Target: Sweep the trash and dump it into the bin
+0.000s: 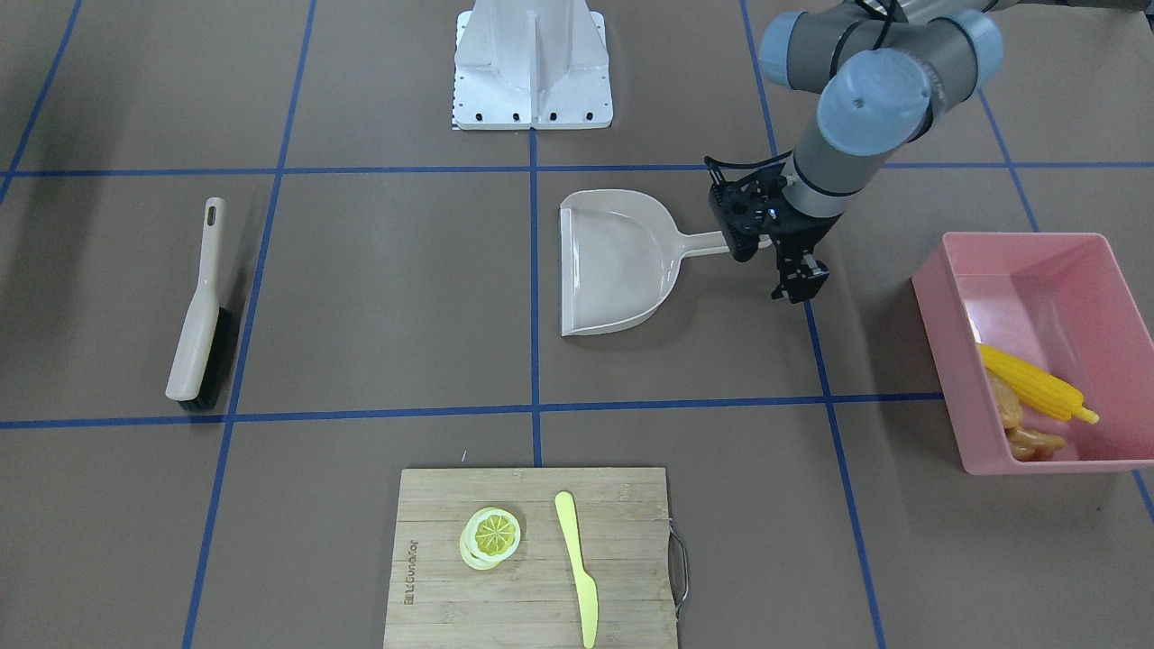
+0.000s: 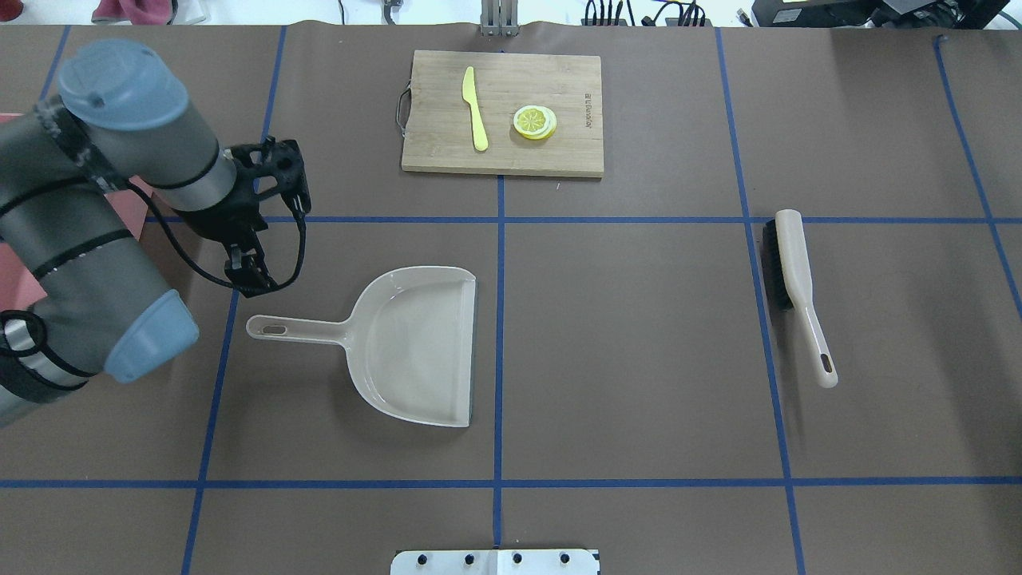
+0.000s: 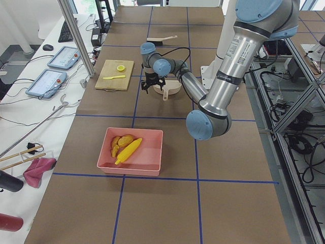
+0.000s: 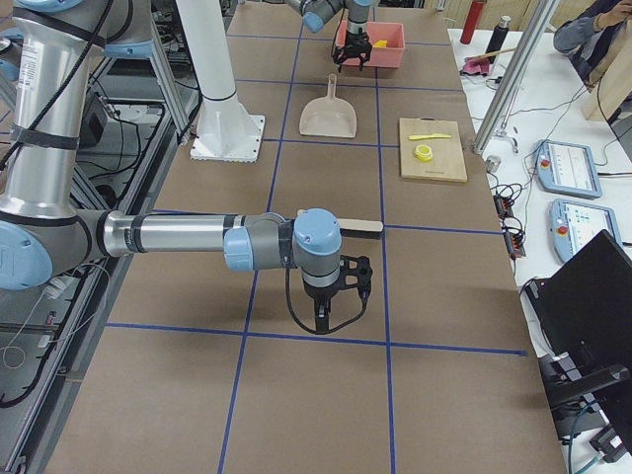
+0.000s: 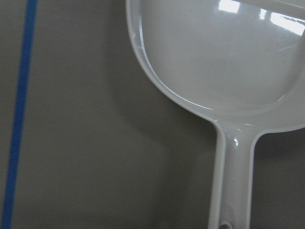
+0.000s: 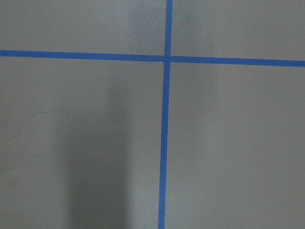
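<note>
1. Trash [image 1: 1037, 386] lies in the bin [image 1: 1037, 288] at the tabletop's left end; dustpan [image 2: 415, 343] is empty.
2. Left gripper [image 2: 251, 273] hangs just beside the dustpan handle, holding nothing; jaws wide open. Right gripper [image 4: 329, 321]: wide open, empty, still above the table.
3. Judgement: dumping looks done. Lift straight up without nudging the handle.

Trash [image 1: 1037, 388] in bin [image 1: 1037, 270]; dustpan [image 1: 613, 261] between bin and brush [image 1: 200, 306].

Brown table [image 2: 639, 359], blue tape grid [image 2: 501, 319]; white side bench [image 3: 15, 127], tablets [image 3: 46, 83].
</note>
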Available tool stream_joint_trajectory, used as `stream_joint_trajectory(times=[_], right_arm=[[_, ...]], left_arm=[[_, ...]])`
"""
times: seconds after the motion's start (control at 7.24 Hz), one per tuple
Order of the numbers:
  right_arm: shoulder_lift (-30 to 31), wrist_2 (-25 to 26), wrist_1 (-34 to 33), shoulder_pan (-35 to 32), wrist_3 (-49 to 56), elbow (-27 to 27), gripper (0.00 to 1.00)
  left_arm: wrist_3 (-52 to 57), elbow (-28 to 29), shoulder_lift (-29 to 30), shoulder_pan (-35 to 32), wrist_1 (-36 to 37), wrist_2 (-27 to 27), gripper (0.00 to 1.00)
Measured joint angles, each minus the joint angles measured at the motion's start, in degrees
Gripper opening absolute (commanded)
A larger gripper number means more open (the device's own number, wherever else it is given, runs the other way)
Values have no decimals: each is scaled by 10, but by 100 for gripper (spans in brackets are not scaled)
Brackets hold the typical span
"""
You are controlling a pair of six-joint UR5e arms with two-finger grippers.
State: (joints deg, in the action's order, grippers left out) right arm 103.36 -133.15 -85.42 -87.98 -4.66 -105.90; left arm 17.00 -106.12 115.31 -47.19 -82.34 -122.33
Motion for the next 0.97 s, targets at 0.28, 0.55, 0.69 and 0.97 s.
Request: stream_joint_trajectory(times=[0.28,0.55,0.69,0.97], right_arm=[[0,0,0,0,0,0,100],[0,0,0,0,-1,1,100],[0,0,0,0,-1,1,100],[0,0,0,0,-1,2,100]], left_arm=[[-46,-1,-1,-75,32,17,98],[-75,-1,-3,-156,68,39,98],[-90,-2,-6,-189,80,40,98],[-107,-3,-24,-251,123,17,98]])
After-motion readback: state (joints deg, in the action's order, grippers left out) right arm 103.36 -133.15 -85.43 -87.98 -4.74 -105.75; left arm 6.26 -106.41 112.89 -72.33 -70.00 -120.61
